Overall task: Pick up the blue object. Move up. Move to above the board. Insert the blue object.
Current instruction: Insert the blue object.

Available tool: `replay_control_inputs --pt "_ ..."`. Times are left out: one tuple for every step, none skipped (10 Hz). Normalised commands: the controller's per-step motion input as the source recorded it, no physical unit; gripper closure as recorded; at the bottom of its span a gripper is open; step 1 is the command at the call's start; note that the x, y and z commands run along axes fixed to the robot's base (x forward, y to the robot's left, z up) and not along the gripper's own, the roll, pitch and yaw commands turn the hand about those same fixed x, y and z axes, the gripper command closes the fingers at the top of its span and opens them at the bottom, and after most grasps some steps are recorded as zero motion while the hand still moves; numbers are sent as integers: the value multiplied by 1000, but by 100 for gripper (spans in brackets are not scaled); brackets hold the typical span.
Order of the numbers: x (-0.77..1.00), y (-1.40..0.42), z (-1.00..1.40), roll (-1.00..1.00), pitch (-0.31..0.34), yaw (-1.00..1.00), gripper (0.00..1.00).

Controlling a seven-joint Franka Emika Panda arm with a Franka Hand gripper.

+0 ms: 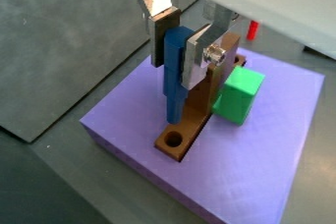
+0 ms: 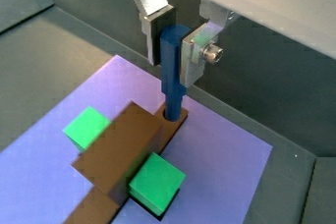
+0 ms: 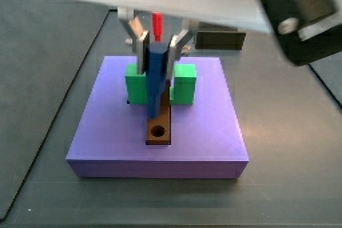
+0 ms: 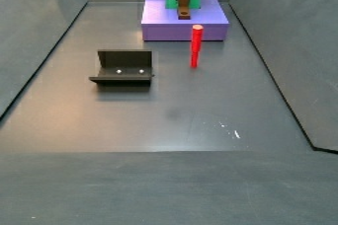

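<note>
My gripper [image 1: 180, 56] is shut on the blue object [image 1: 172, 81], a thin upright peg held between the silver fingers in both wrist views. The board [image 1: 199, 110] is a narrow brown plank lying on a purple slab. Its round hole [image 1: 174, 140] sits near the end directly under the peg. In a wrist view the blue object [image 2: 172, 81] has its lower tip still above the board, not in the hole. In a side view the gripper [image 3: 158, 52] holds the blue object [image 3: 158, 72] over the board [image 3: 160, 122].
The purple slab [image 3: 201, 137] carries two green blocks [image 2: 88, 128] [image 2: 157, 181] on either side of the plank. A red peg [image 4: 196, 46] stands on the floor beside the slab [image 4: 165, 30]. The fixture [image 4: 123, 68] stands further out on the grey floor.
</note>
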Motion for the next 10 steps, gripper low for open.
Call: replay_control_inputs --pt "0 -226 -246 0 0 0 100" --pt "0 -286 -251 14 0 0 100" --pt "74 -294 -206 91 0 0 100" --pt "131 -200 -137 137 0 0 100" --pt "0 -80 -134 161 0 0 100" --pt "-34 0 -117 119 0 0 100" --pt "0 0 -111 101 0 0 100" --pt "-26 0 -111 79 0 0 100" --pt "0 0 -29 21 0 14 100" --pt "17 0 0 11 0 34 100"
